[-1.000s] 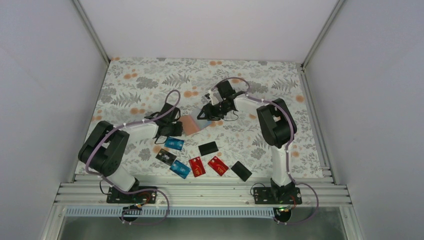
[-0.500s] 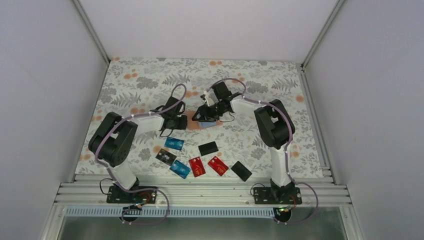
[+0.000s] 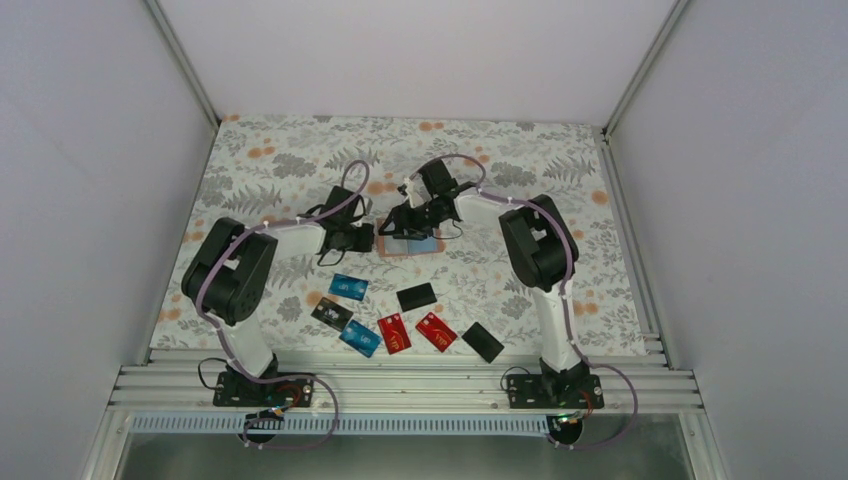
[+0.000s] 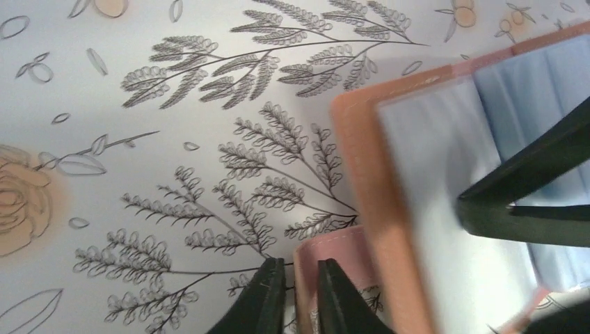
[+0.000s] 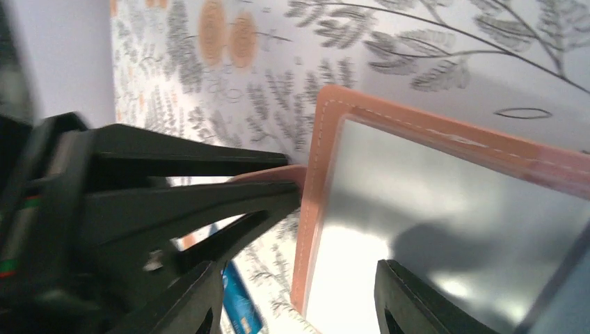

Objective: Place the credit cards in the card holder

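The tan card holder (image 3: 418, 246) lies open on the floral table, its pale clear pockets facing up. In the left wrist view its tan rim (image 4: 362, 160) runs down the middle. My left gripper (image 3: 366, 238) is slightly open around a small pink-tan flap at the holder's left edge (image 4: 300, 296). My right gripper (image 3: 404, 222) is open over the holder; in the right wrist view it (image 5: 299, 299) straddles the holder's left rim (image 5: 313, 188). Loose cards lie nearer the arms: blue (image 3: 348, 287), black (image 3: 417, 296), dark printed (image 3: 331, 313), blue (image 3: 360, 338), red (image 3: 394, 333), red (image 3: 436, 332), black (image 3: 483, 342).
The floral table (image 3: 280, 170) is walled in by white panels on the left, back and right. A metal rail (image 3: 400, 385) runs along the near edge by the arm bases. One blue card (image 5: 238, 309) shows beyond the holder in the right wrist view.
My left arm has reached farther out with the holder, which now lies open and flat. My right gripper has moved left over it.
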Robot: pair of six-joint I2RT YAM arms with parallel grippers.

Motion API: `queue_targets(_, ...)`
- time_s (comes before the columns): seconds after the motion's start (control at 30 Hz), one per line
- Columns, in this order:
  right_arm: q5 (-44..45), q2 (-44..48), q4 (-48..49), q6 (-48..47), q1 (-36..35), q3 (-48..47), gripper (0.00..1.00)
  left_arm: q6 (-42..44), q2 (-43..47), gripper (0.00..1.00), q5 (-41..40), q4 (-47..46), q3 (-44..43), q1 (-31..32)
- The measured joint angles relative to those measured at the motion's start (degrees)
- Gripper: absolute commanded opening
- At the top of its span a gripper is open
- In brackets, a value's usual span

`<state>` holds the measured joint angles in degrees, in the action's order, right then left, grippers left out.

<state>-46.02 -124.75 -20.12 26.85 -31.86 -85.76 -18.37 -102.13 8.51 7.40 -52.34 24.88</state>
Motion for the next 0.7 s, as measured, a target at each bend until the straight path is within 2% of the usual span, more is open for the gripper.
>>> queue_targets(0.33,1.0,-2.4,0.0,2.3,0.4,-0.6,0.57,-1.4,6.4,0.54,-1.0,4.9,2.1,-0.3)
queue_targets(0.53,2.2,-1.7,-1.1,2.1,0.4,-0.6,0.58,-2.2,13.3,0.61,-2.3,8.1,2.4,-0.2)
queue_targets(0.7,3.8,0.0,-3.8,1.4,0.4,-0.6,0.58,-2.3,15.6,0.62,-2.8,10.5,2.4,0.9)
